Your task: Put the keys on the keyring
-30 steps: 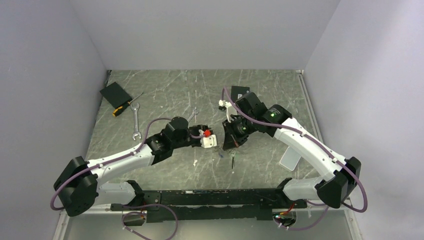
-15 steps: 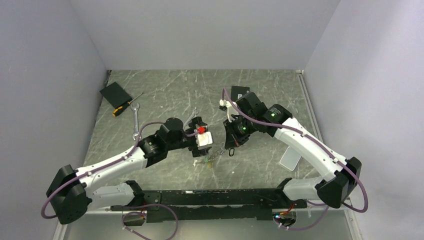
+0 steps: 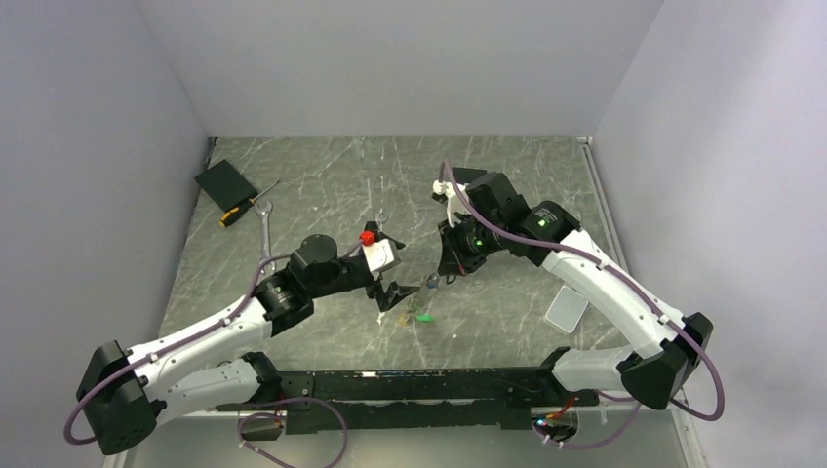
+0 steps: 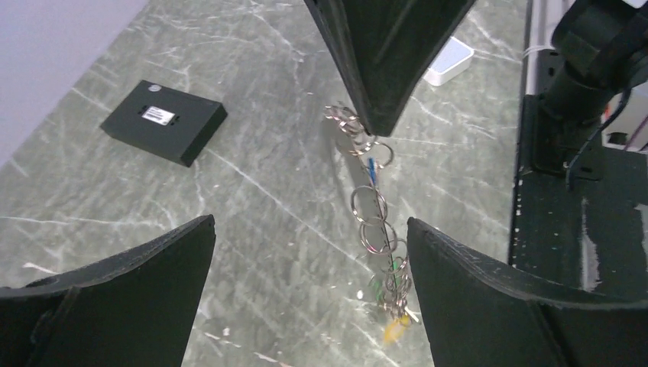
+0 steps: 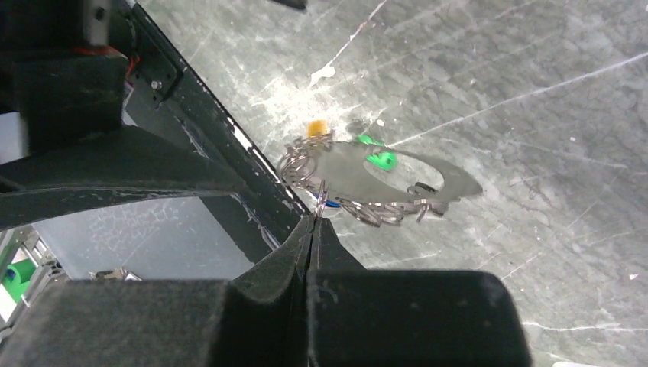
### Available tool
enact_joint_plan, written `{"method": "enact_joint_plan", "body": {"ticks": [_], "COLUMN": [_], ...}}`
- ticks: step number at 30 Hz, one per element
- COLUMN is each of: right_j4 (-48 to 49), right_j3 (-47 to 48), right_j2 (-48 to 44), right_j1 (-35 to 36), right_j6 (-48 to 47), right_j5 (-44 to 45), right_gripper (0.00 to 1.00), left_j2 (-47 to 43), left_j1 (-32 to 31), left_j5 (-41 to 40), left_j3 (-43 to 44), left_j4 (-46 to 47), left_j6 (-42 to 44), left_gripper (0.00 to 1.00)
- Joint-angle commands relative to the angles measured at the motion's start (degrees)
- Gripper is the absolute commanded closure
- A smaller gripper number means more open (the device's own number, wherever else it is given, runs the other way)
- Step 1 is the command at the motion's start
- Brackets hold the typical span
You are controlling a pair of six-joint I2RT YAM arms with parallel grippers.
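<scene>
- Nearest, reaching from the near edge: the left arm, its left fingers (image 4: 137, 290) spread wide and gripping nothing, aimed across at the hanging chain.
- Between the two arms: the keyring (image 4: 372, 222), a dangling string of silver loops, pinched at the upper end, lower end over the tabletop (image 4: 252, 115) (touching or clear of it, cannot tell).
- Strung along it: the keys (image 4: 393, 287), mostly bunched low, with a blue key (image 4: 370, 167) higher up.
- Beyond: the right arm bent over and down, right fingers (image 4: 382, 69) clamped shut on a top loop with the tips alone.
- Likely trouble: slipping out of that thin pinch, or swinging when approached – then a left grab closing on the wrong loop, or on air.
- Farthest: a black box (image 4: 164, 122), well apart.
</scene>
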Motion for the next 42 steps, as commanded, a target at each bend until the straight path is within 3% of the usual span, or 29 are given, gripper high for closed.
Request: {"method": "enact_joint_plan", "body": {"ticks": [1,12,18,24,27,32,37,42], "right_j4": [4.6,6.0,8.0,8.7,8.5,8.2,8.1,8.4], "right_j3": [3.3,3.8,3.5,3.3,3.5,3.0,2.9,2.7], "right_j2": [-2.6,-3.0,-3.4,-3.6,-3.7,-4.1,-4.3,-4.6], "right_j1": [0.0,0.1,0.0,0.1,0.1,0.1,0.1,0.1], "right_j6": [1.1,1.8,3.6,3.9,3.6,3.4,3.3,3.4], "right_j5": [0.8,0.9,1.6,3.1,3.0,3.2,3.1,3.7], "right_gripper": [1.00,1.00,1.00,1.00,1.00,1.00,1.00,1.00], "left_j2": [1.1,10.8,13.9,15.3,15.9,15.9,15.3,14.7], "left_j1": [0.0,-1.6,-5.4,-6.7,-6.9,-7.1,-7.1,-7.1], "left_j5": [4.5,3.4,-3.9,-5.3,-5.9,-7.3,-9.2,-9.2], "left_j3": [-3.5,-3.6,-2.5,-2.1,-1.3,-0.4,-0.6,-0.6], "left_j4": [11.8,27.9,29.1,30.2,28.8,27.0,26.6,25.4], "left_j6": [-7.1,-10.6,-8.1,-6.8,-5.8,-4.9,-4.3,-3.7], "left_gripper": [0.01,0.00,0.00,0.02,0.23,0.71,0.99,1.00]}}
